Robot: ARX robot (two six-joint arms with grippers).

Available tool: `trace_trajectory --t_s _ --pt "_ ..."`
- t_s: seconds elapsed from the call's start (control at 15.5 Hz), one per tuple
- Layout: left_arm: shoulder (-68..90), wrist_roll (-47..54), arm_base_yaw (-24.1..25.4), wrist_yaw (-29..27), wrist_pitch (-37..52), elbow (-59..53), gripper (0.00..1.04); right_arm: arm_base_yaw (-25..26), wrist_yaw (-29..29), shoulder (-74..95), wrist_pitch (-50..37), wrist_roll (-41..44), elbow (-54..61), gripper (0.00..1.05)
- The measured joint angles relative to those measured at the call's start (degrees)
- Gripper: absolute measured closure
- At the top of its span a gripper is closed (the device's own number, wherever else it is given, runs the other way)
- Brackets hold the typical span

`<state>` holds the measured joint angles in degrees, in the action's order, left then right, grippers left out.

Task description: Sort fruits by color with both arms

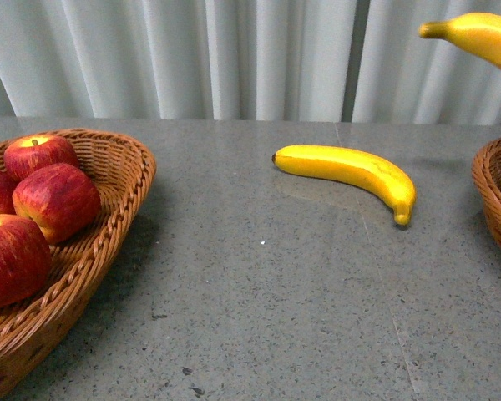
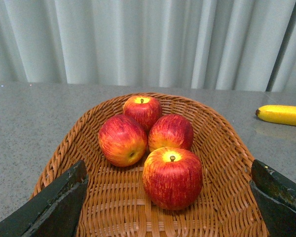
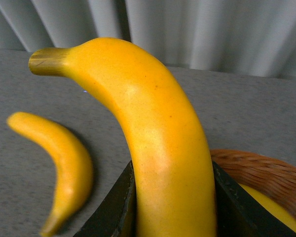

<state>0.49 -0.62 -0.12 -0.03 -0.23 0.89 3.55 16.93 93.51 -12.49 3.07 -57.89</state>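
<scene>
Apples (image 2: pixel 155 143): four in the left basket (image 1: pixel 108 149) at 9 o'clock; red looks done.
Left gripper (image 2: pixel 168 197): jaws wide apart, empty, over that basket.
Right gripper (image 3: pixel 173 210): clamped on the held banana (image 3: pixel 158 143), raised at 2 o'clock near the right basket (image 1: pixel 491 188).
Left to do: drop it, then fetch the loose banana (image 1: pixel 351 170) at 1 o'clock on the table (image 1: pixel 259 317).

apples (image 2: pixel 172 178): glossy, streaked skin
bananas (image 1: pixel 351 171): smooth, waxy sheen
basket (image 2: pixel 227 148): woven wicker
table (image 1: pixel 275 309): matt speckled stone
</scene>
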Motion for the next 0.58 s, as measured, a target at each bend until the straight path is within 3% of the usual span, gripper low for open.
trace_trajectory --t_s 0.19,0.58 --pt "0.0 0.0 0.0 0.0 0.0 0.0 0.07 9.5 4.0 -1.2 0.7 5.6 2.7 0.7" --pt "0.0 0.0 0.0 0.0 0.0 0.0 0.07 21.2 13.1 -13.0 12.0 18.7 12.2 0.69"
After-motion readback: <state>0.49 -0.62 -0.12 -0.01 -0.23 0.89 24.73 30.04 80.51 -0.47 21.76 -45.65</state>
